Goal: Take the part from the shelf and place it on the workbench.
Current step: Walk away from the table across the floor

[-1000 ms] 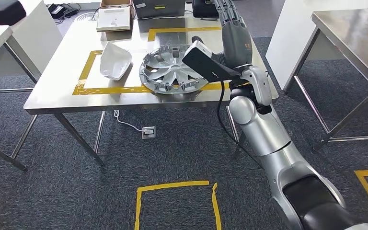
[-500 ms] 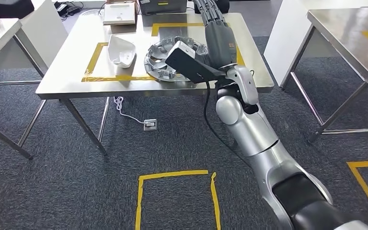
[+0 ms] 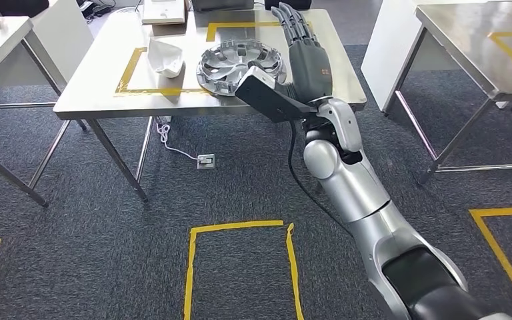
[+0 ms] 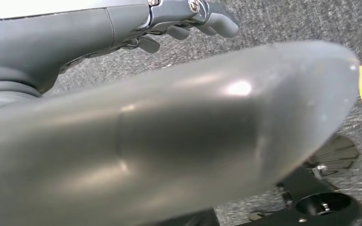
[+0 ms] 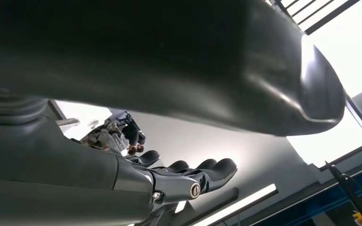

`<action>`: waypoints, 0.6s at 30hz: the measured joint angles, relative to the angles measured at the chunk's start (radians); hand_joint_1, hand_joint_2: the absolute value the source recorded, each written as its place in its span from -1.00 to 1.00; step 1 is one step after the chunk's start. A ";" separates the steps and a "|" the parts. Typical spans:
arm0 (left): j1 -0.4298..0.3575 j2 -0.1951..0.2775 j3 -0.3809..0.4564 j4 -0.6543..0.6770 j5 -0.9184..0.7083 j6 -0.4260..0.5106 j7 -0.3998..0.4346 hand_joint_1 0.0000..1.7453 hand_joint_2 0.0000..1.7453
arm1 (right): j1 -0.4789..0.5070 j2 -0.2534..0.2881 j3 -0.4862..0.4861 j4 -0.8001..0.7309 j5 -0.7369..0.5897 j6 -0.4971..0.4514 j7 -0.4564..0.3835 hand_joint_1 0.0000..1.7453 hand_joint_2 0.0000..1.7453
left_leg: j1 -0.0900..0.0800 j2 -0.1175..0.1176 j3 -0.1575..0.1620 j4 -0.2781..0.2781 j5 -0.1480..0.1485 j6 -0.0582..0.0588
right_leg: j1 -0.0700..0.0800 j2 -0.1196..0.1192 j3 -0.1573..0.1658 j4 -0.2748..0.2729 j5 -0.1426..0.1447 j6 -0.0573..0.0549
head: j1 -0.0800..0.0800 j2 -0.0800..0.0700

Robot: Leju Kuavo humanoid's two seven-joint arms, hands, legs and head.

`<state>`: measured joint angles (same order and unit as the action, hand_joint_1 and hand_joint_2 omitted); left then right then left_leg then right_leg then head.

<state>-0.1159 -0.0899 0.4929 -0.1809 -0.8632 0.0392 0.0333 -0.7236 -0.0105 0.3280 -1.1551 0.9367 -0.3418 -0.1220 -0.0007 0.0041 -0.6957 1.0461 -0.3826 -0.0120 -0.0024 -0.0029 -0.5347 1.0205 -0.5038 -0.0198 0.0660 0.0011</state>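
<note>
Head view shows the right robot hand [image 3: 305, 50] raised over the bench [image 3: 100, 80], fingers stretched out straight and apart with nothing in them, while the hubcap [image 3: 240, 67] already lies flat on the bench inside the yellow tape outline [image 3: 128, 73], just beside a white part [image 3: 165, 56]. Left wrist view shows the left robot hand [image 4: 188, 19] hanging over the carpet, its fingers stretched out and holding nothing. To finish well, I judge the right arm should draw back high and clear of the hubcap's rim so nothing gets nudged out of the outline.
</note>
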 joint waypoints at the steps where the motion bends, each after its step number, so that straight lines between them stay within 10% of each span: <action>1: -0.001 0.000 0.000 0.000 -0.008 -0.003 0.003 -1.00 -1.00 | 0.001 -0.001 -0.001 0.001 0.002 -0.002 0.005 -1.00 -1.00 | 0.002 -0.002 -0.012 0.033 -0.040 -0.006 | -0.003 -0.001 -0.012 -0.003 0.015 -0.005 | -0.002 0.000; 4: -0.012 0.000 -0.002 0.000 -0.035 -0.017 0.022 -1.00 -1.00 | 0.019 -0.016 -0.016 0.004 -0.002 -0.017 0.009 -1.00 -1.00 | 0.010 -0.003 -0.051 0.211 -0.167 -0.023 | -0.004 -0.002 -0.055 -0.003 0.054 -0.008 | -0.005 0.000; 6: -0.017 0.000 -0.003 0.000 -0.041 -0.020 0.029 -1.00 -1.00 | 0.038 -0.029 -0.033 0.010 -0.011 -0.022 -0.006 -1.00 -1.00 | 0.016 -0.003 -0.034 0.266 -0.155 -0.031 | -0.006 -0.003 -0.089 -0.001 0.080 -0.002 | -0.004 0.000; 8: -0.022 0.000 -0.003 -0.001 -0.041 -0.019 0.028 -1.00 -1.00 | 0.045 -0.035 -0.048 0.024 -0.027 -0.011 -0.025 -1.00 -1.00 | 0.023 -0.003 0.045 0.191 -0.114 -0.037 | -0.009 -0.003 -0.122 0.003 0.104 0.006 | -0.004 0.000; 11: -0.028 0.001 -0.003 -0.003 -0.034 -0.019 0.015 -1.00 -1.00 | 0.039 -0.035 -0.068 0.060 -0.074 0.033 -0.051 -1.00 -1.00 | 0.020 -0.010 0.165 0.016 -0.146 -0.023 | -0.011 0.001 -0.147 0.009 0.134 0.029 | -0.002 0.000; 14: -0.023 0.003 -0.002 -0.004 -0.022 -0.018 0.000 -1.00 -1.00 | 0.035 -0.032 -0.087 0.144 -0.148 0.086 -0.089 -1.00 -1.00 | 0.012 -0.013 0.160 -0.006 -0.137 0.011 | -0.017 0.002 -0.151 0.000 0.154 0.052 | -0.001 0.000; 18: -0.006 0.005 0.002 -0.004 -0.006 -0.010 -0.019 -1.00 -1.00 | 0.042 -0.047 -0.134 0.361 -0.272 0.170 -0.147 -1.00 -1.00 | 0.011 -0.010 0.111 -0.013 -0.081 0.040 | -0.017 0.003 -0.199 0.150 -0.011 0.062 | 0.000 0.000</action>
<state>-0.1220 -0.0851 0.4950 -0.1849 -0.8695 0.0293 0.0144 -0.6818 -0.0577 0.1941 -0.7942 0.6645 -0.1719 -0.2690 0.0106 -0.0056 -0.5848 1.0330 -0.4640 0.0285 -0.0195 0.0002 -0.7333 1.1702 -0.5152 0.0419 0.0658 0.0012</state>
